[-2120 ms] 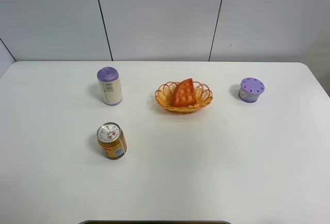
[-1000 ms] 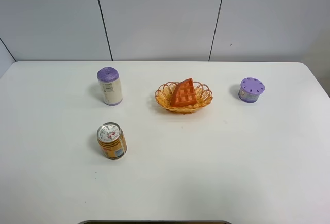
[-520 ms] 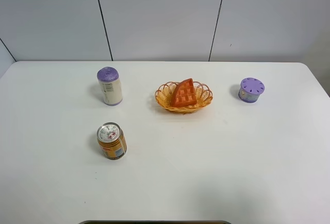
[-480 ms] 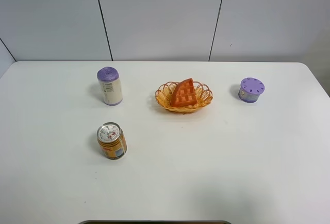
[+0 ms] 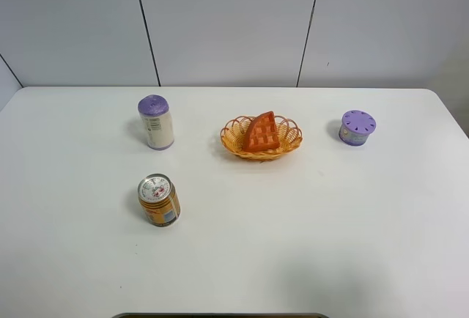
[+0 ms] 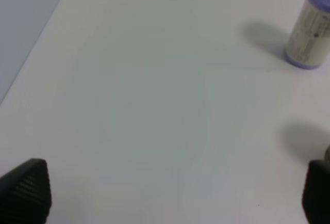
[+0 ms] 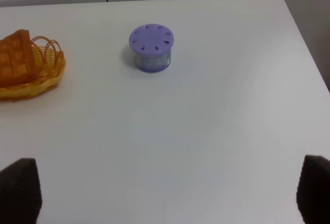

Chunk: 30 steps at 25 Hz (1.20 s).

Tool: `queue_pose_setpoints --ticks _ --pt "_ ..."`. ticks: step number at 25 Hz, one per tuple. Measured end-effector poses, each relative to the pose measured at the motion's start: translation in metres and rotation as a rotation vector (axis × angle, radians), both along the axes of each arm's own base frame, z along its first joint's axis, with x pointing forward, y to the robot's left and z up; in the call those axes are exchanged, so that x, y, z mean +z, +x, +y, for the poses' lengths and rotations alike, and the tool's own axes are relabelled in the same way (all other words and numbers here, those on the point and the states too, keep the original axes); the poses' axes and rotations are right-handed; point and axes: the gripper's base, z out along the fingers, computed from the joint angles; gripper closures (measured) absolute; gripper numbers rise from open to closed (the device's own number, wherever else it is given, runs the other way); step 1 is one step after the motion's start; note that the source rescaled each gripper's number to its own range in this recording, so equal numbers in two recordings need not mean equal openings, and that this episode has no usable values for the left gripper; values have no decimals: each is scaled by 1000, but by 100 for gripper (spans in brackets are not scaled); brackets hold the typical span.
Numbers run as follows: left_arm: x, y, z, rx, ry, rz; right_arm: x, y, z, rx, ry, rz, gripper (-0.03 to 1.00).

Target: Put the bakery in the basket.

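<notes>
White tabletop (image 5: 308,230) is seen spread beneath grey wall panels. At its middle sits the basket (image 5: 236,139), and the bakery (image 5: 261,132) is propped inside it, tilted. Each pincer, left (image 6: 170,193) and right (image 7: 165,190), is held wide apart over bare surface, gripping nothing. Beside the basket stands a purple-lidded round container (image 5: 357,127).
</notes>
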Motion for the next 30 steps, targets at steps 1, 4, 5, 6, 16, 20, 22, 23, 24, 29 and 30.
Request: queue_pose_setpoints --ticks 1,4,5,6,16,20,22,23,24,29,30 --pt "0 0 0 0 0 0 -4 2 0 3 -3 13 -3" --pt "0 0 0 0 0 0 -16 9 1 17 -7 48 -3" --pt "0 0 0 0 0 0 -18 10 2 22 -2 54 -3" --pt "0 0 0 0 0 0 -19 11 2 28 -1 53 -3" --pt "0 0 0 0 0 0 -18 12 2 34 -17 38 6" --pt "0 0 0 0 0 0 -18 12 2 33 -18 38 12" --pt "0 0 0 0 0 0 -18 12 2 33 -18 38 12" --pt "0 0 0 0 0 0 -18 12 2 33 -18 38 12" --pt "0 0 0 0 0 0 -18 12 2 33 -18 38 12" --pt "0 0 0 0 0 0 -18 12 2 33 -18 38 12" --pt "0 0 0 0 0 0 -18 12 2 33 -18 38 12"
